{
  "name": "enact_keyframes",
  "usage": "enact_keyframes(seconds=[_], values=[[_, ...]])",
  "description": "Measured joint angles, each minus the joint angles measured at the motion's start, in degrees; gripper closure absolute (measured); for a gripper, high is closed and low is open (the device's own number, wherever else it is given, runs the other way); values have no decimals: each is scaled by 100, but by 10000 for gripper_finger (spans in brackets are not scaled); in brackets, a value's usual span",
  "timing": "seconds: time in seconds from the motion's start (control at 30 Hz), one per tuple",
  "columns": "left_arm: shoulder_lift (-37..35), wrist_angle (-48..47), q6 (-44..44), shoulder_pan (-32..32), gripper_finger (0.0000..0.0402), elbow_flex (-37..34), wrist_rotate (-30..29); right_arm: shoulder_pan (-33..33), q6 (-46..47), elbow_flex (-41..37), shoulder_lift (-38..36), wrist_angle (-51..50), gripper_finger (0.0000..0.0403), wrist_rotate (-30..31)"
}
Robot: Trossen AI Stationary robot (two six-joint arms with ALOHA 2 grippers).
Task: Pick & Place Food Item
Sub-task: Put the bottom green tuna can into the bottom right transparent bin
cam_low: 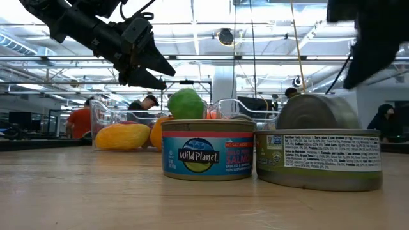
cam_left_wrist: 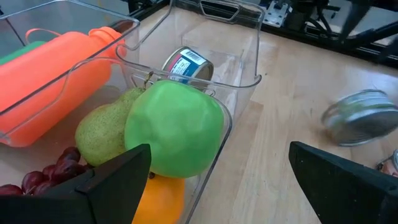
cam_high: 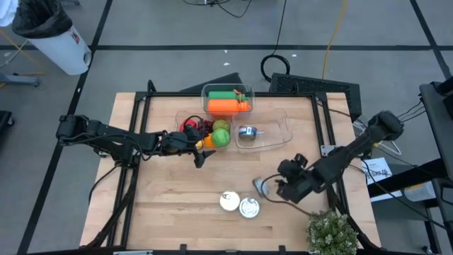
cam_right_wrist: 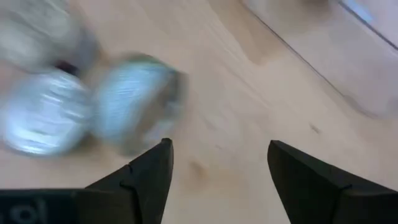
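A clear bin [cam_high: 185, 117] holds a green apple [cam_left_wrist: 175, 129], a pear [cam_left_wrist: 102, 130], an orange [cam_left_wrist: 163, 198] and red grapes [cam_left_wrist: 53, 171]. My left gripper [cam_high: 202, 154] hovers open at that bin's near side, just in front of the apple, also seen raised in the low view [cam_low: 153, 69]. Two cans [cam_high: 228, 201] [cam_high: 249, 207] stand upright near the table's near edge. A third can [cam_high: 260, 185] lies on its side. My right gripper [cam_right_wrist: 217, 168] is open just right of that can, touching nothing.
A second clear bin [cam_high: 244, 91] at the far side holds an orange bottle [cam_high: 225, 106]. A third bin [cam_high: 287, 127] holds one can [cam_left_wrist: 186, 64] on its side. A potted plant [cam_high: 331, 234] stands at the near right corner. Bare wood lies near left.
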Motion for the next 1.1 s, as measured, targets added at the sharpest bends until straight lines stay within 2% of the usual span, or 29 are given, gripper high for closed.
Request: enact_keyframes(seconds=[0.17,0.33,0.53,0.73,0.83,1.0,1.1], values=[[0,1,-2,0,9,0,0,241,-610,2,43,1290,156,627],[0,2,-4,0,9,-2,0,85,-1309,2,891,2303,156,1048],[0,2,-42,0,9,-2,0,-503,-1440,2,1700,2751,156,1064],[0,4,-47,0,9,-2,0,-950,-1863,2,2117,3418,158,975],[0,2,-48,0,9,-2,1,-1045,-2051,2,2101,3493,177,859],[0,2,-48,0,9,-2,0,-1052,-2505,0,1790,3461,257,829],[0,2,-48,0,9,-2,2,-1052,-2877,0,1513,3404,261,833]])
